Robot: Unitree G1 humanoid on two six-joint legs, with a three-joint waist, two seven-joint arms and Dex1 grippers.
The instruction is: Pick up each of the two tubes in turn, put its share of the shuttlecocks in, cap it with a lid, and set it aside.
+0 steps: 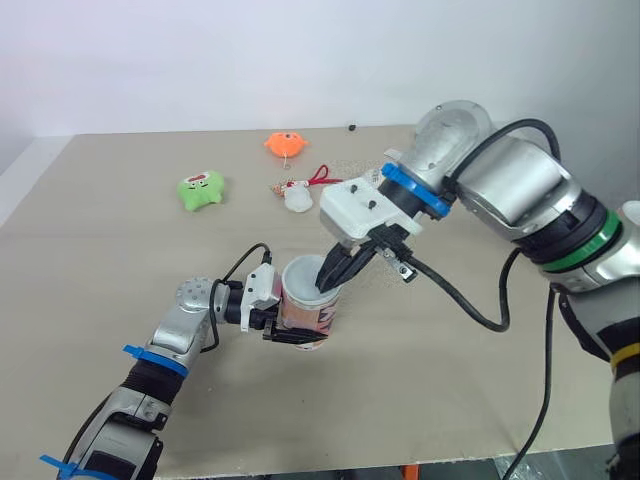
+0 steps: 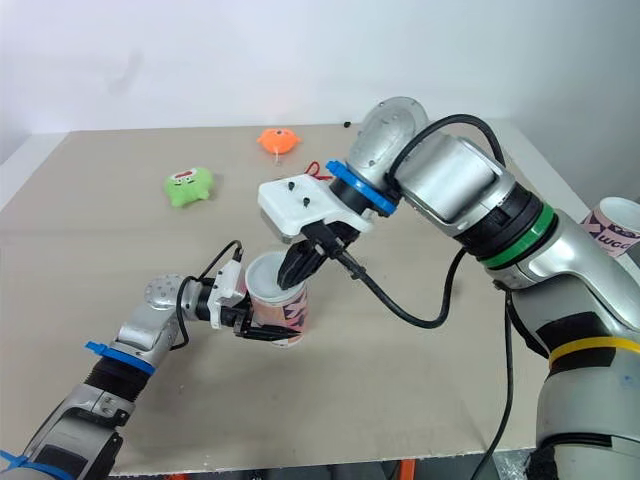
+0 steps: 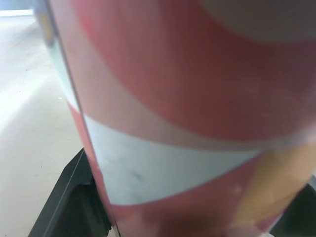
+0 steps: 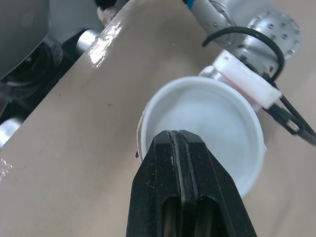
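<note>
A pale tan surface (image 1: pixel 450 380) seen from above, with the tube (image 1: pixel 312 318) standing upright near its middle, towards the near edge. My left jaws are clamped round the lower half of the tube from its left side, one black finger at each side of it. My right jaws reach down from the right, pressed together with nothing between them, their tips resting at the right edge of the white lid (image 4: pixel 207 123), which looks to me to be seated on the tube's mouth. I judge the step in hand to be capping. To do it well I should hold the tube firm and plumb with the left, push straight down with the right, not sideways, and press at several spots round the rim until the lid lies level; a slanting push could tip the tube or pop the lid off. The tube's wrapper shows broad bands of red and white with a peach patch, and some dark marks that I cannot read. A second tube (image 2: pixel 612 228) peeps in at the right edge of the scene, past my right arm; its dark lettering is cut off and may begin "wuc", though I cannot be sure. Well apart, towards the far side, lie a green toy (image 1: pixel 201 190), an orange toy (image 1: pixel 286 144) and a small white charm (image 1: pixel 298 197) with a red cord.
</note>
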